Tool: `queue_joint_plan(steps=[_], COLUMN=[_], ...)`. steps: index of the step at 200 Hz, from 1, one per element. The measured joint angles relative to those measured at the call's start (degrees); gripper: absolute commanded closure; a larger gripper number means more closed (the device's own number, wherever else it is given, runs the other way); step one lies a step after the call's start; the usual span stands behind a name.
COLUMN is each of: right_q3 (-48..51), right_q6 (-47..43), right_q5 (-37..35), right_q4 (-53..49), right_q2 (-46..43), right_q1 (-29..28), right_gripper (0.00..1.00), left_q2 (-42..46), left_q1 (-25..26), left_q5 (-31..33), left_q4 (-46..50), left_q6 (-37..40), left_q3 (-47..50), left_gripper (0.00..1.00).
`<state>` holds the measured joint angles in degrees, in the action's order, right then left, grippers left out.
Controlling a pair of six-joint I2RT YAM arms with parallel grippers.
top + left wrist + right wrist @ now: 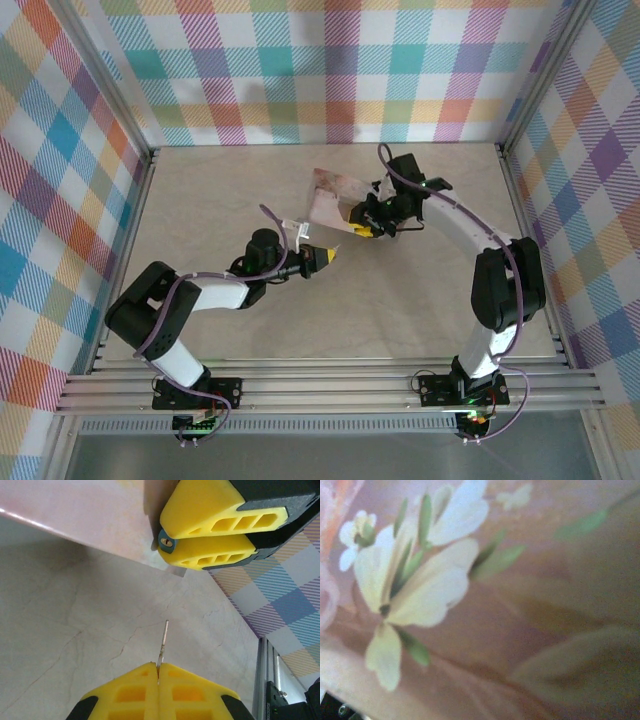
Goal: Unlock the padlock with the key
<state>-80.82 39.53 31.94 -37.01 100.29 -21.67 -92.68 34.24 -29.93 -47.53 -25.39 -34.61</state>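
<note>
We judge the step in hand to be the insertion: bringing the key (pixel 164 639) up to the keyhole of the padlock (pixel 165 541). The left tool (pixel 158 672) is pressed together and pinches the key by its head, so only the thin blade sticks out past the fingertips, leaning slightly off the line of the fingers. The right tool (pixel 359 229) pinches the padlock. In the left wrist view its teal end and brass keyhole peek out between the two yellow fingers, just in front of the pink box (pixel 75 515) and above the worktop (pixel 75 630).

The blade tip and keyhole are clearly apart but roughly in line. To do this well, we would first correct the blade's small lean, so that it meets the slot square rather than at an angle. Then we would advance slowly along the blade's own axis, with the right tool holding the lock steady. A thin blade held by so little could pivot in the grip if it strikes the lock face, so we would ease off at first contact. We cannot tell whether the blade's flat matches the slot's direction.

The left arm reaches forward and rightward, elbow bent out to the left, forearm low and level. The right arm rises from its base, then sweeps back and leftward in a curve, its wrist turned toward the left tool.
</note>
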Motion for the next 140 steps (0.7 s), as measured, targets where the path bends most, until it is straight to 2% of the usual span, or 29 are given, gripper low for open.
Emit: queue_joint_plan(steps=[54,140], right_q3=[-1.07,-1.81], right_q6=[-0.07,-0.04], right_q5=[2.27,3.3], right_q4=[-1.25,-1.66], right_q2=[1.18,1.95], right_q1=[0.24,0.31], right_gripper=[1.0,1.0], left_q2=[-2.47,-8.35], left_q1=[0.24,0.24], left_q5=[0.17,1.38], left_q4=[-2.64,-8.17], left_q6=[2.51,2.23], left_q3=[-3.72,-4.83], left_gripper=[1.0,1.0])
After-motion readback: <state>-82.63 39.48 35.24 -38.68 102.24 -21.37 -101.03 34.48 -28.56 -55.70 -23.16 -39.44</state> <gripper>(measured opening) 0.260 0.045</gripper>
